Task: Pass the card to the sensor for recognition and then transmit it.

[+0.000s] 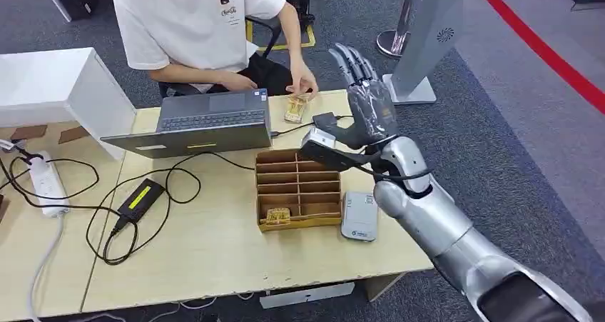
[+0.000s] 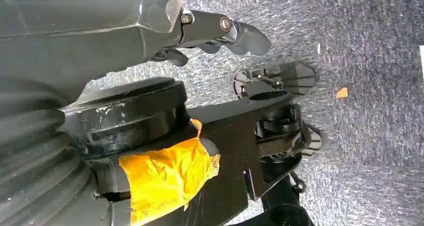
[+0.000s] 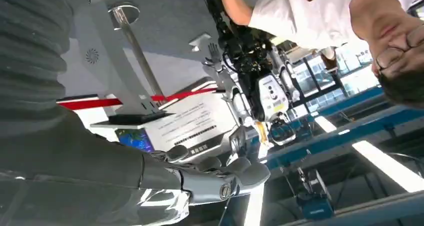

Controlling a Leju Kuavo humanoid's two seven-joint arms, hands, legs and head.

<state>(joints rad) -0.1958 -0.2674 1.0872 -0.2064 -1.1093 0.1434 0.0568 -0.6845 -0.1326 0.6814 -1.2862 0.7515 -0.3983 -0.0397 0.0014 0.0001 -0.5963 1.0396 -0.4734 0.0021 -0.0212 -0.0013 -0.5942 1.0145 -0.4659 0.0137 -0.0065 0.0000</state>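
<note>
Head view is showing your right hand raised high over the far right corner of the pale wooden table, fingers straight and spread, palm empty; it is gripping nothing. The small card with the gold pattern is lying on the table at about ten o'clock from that hand, and the person in the white T-shirt is resting fingers on it, so it is not yours yet. A second patterned card is sitting in the near row of the brown cardboard divider tray. The grey flat card reader is lying just beside the tray, at six o'clock from your hand.

You are risking several things here. If you are reaching for the far card while the person's fingers are on it, you could be striking their hand. A flat card on a flat table is giving open fingers little edge to catch; it could be sliding away or off the table's far side. The black cable running beneath your wrist could be snagging as you descend.

Your left hand is hanging over grey carpet, fingers open and holding nothing.
</note>
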